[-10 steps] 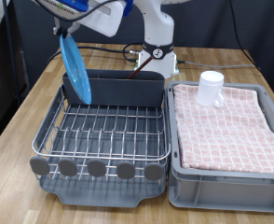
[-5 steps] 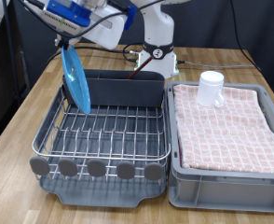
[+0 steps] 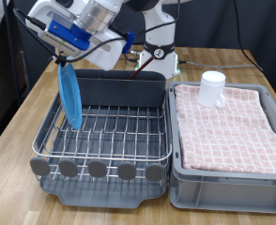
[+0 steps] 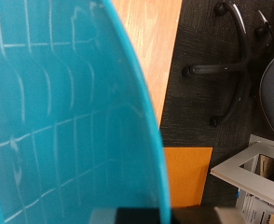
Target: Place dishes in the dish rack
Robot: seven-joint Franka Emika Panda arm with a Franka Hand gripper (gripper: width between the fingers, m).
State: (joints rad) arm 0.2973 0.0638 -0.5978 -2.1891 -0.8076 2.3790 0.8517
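My gripper (image 3: 62, 61) is shut on the top edge of the light-blue plate (image 3: 69, 95). It holds the plate on edge, hanging down over the left side of the dish rack (image 3: 110, 133), with the plate's lower edge at the wire grid. The plate fills most of the wrist view (image 4: 62, 112). The white cup (image 3: 212, 89) stands upside down on the pink checked cloth at the exterior view's right. The wooden spoon seems to be at the rack's back wall, with only its handle in view.
A grey bin (image 3: 227, 178) lined with pink checked cloth (image 3: 230, 127) stands right of the rack. The rack's tall grey back wall (image 3: 119, 90) is behind the plate. The robot base (image 3: 160, 58) and cables stand at the back of the wooden table (image 3: 16, 169).
The gripper has carried the plate down. The plate has turned more edge-on and now reaches the rack's wires. The cup has not moved.
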